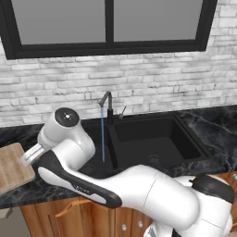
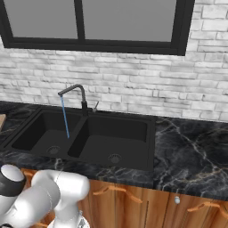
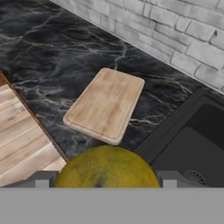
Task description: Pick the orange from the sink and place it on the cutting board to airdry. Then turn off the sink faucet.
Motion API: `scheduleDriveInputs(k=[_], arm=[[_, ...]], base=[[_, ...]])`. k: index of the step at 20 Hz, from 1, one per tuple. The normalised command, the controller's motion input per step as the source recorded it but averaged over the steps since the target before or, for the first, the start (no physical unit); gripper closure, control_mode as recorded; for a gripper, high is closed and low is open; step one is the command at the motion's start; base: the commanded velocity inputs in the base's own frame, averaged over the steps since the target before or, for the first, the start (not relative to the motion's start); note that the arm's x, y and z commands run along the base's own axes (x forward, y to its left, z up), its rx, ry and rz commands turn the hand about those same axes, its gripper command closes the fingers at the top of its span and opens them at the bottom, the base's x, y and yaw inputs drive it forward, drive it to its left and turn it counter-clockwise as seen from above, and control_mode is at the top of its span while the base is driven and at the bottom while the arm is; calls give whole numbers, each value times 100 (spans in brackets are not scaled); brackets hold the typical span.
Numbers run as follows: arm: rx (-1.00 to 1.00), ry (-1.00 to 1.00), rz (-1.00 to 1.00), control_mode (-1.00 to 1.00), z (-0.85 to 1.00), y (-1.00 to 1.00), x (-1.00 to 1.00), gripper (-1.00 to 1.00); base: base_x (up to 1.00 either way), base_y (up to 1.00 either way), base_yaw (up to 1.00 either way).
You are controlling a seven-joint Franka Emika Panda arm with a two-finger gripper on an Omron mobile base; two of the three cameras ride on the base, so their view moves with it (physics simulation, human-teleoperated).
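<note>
— Gripping the orange, is the hand?
— Yes; it is holding it above the surface, near the board; water is running from the faucet.

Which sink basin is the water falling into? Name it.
The left basin: the blue stream from the faucet drops left of the divider; the right basin gets none.

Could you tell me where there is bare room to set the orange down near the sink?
The cutting board is bare all over, with open black counter between it and the brick wall. The orange sits between the gripper fingers. Right of the sink, the counter is also bare. Around the faucet it is tighter.
</note>
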Motion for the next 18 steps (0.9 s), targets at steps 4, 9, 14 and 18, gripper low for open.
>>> scheduleDriveInputs(k=[4, 9, 14, 18], arm=[[-1, 0, 0, -100, -23, 40, 38, 100], [0, 0, 0, -100, -24, 37, 40, 100], [-2, 0, 0, -100, -18, 35, 27, 100], [-4, 2, 0, -100, -28, 35, 24, 100]], base=[[0, 0, 0], [0, 0, 0], [0, 0, 0], [0, 0, 0]])
